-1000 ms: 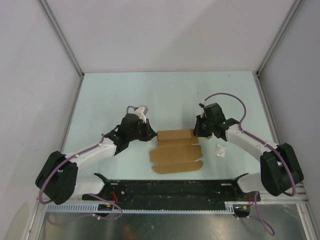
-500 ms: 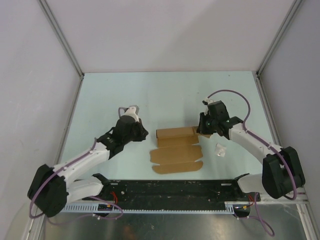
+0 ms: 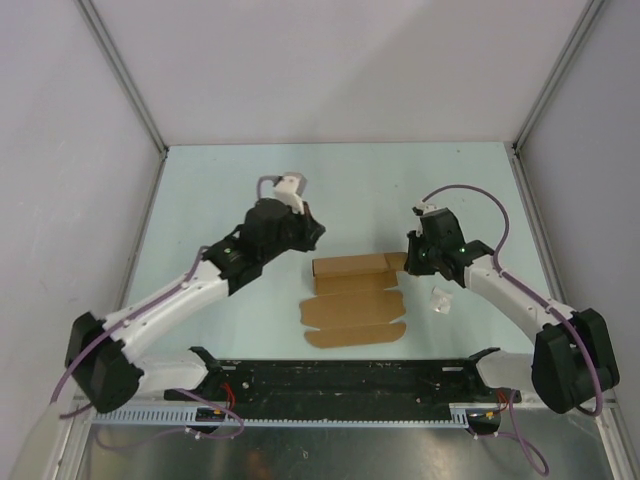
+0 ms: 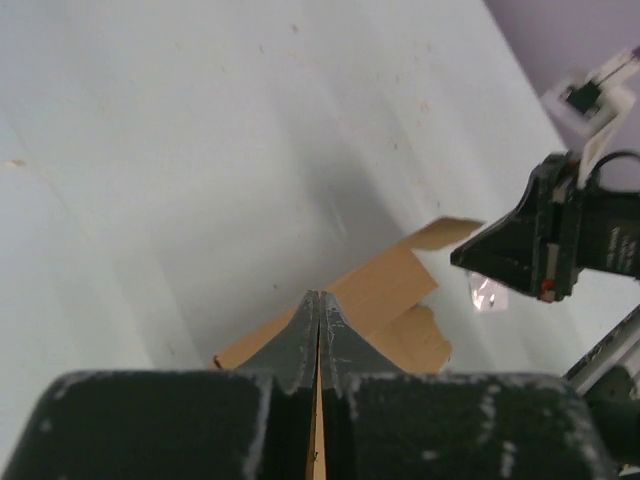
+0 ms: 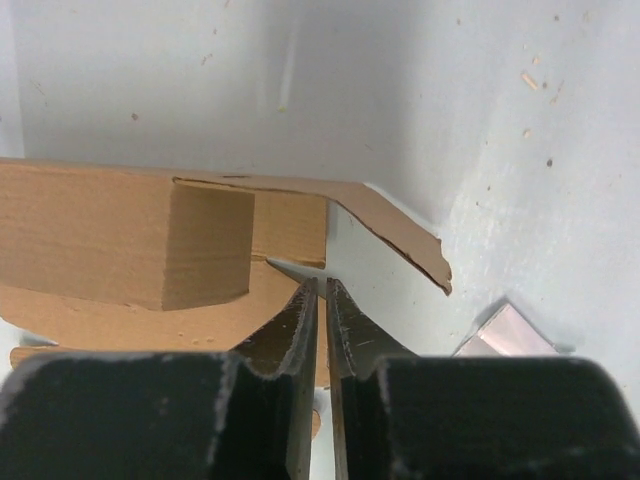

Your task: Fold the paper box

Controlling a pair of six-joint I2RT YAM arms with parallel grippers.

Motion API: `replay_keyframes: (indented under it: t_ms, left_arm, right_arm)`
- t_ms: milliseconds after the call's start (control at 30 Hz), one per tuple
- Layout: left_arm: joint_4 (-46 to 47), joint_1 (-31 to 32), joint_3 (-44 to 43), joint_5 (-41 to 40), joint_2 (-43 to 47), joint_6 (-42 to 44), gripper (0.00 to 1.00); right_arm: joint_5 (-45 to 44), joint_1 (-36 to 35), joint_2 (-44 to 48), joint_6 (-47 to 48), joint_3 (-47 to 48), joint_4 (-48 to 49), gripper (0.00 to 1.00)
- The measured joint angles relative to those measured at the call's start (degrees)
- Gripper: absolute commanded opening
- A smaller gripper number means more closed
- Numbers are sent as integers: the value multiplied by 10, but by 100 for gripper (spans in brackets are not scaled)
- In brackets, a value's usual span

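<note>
Worktop (image 3: 220,200), pale blue-green. The paper box (image 3: 350,312) of plain brown kraft cardboard lies near the middle of it, between the two arms and towards the near edge.

Box state: part folded. The far strip is raised into a low oblong section (image 3: 350,268). The near panels with rounded tabs lie flat on the worktop. In the right wrist view the raised section (image 5: 100,235) shows a closed end face. A loose end flap (image 5: 395,228) sticks out from its top edge to the right, off the surface.

Left gripper (image 3: 313,232): fingers pressed together and holding nothing. The left wrist view shows the two fingertips (image 4: 312,318) meeting along one seam. It sits beyond the box's far-left corner, apart from the cardboard. It is well above the worktop.

Right gripper (image 3: 410,263): at the right end of the raised section. In its wrist view the fingers (image 5: 300,320) stand barely parted, with a thin slit between them and nothing seen in it. The tips point at the flat panel just below the loose flap. Whether they touch the cardboard cannot be told.

Small flat whitish packet: on the worktop just right of the box, near the right gripper and apart from both.
</note>
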State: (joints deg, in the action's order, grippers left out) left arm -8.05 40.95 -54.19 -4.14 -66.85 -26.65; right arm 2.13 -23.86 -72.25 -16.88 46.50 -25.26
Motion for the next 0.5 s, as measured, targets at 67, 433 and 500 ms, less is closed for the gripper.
replay_keyframes:
  t_ms: [67,433,500]
  left_arm:
    - [2,20,-6,3,-32,7,0]
    - [7,53,-1,8,-115,23,0]
    - [10,53,1,8,-120,24,0]
  right_arm:
    - [-2,0,9,-8,-15,7,9]
    - [-40,-8,23,-56,-88,95,9]
    - [-49,-9,22,-57,-88,105,10]
